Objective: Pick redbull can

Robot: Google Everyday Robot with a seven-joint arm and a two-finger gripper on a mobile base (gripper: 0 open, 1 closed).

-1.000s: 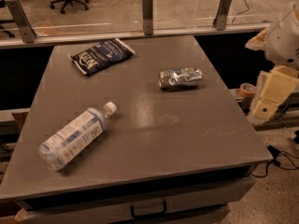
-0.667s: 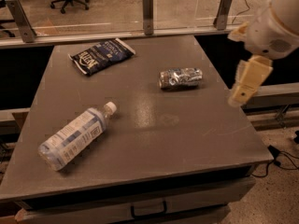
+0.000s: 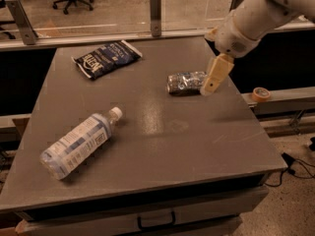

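Note:
The redbull can (image 3: 184, 82) is a small shiny silver can lying on its side on the grey table (image 3: 162, 146), right of the middle. My gripper (image 3: 215, 77) hangs from the white arm that comes in from the upper right. It sits just at the can's right end, well above the table. Its cream-coloured fingers (image 3: 218, 72) point down and to the left. Nothing is held in it.
A clear plastic water bottle (image 3: 78, 142) with a white cap lies at the table's front left. A dark blue snack bag (image 3: 107, 58) lies at the back left. A glass barrier with posts (image 3: 155, 14) runs behind the table. A tape roll (image 3: 260, 93) sits on the ledge at the right.
My arm has swung in from the right edge toward the left. The gripper now sits at the can's right end. The can, bottle and bag have not moved.

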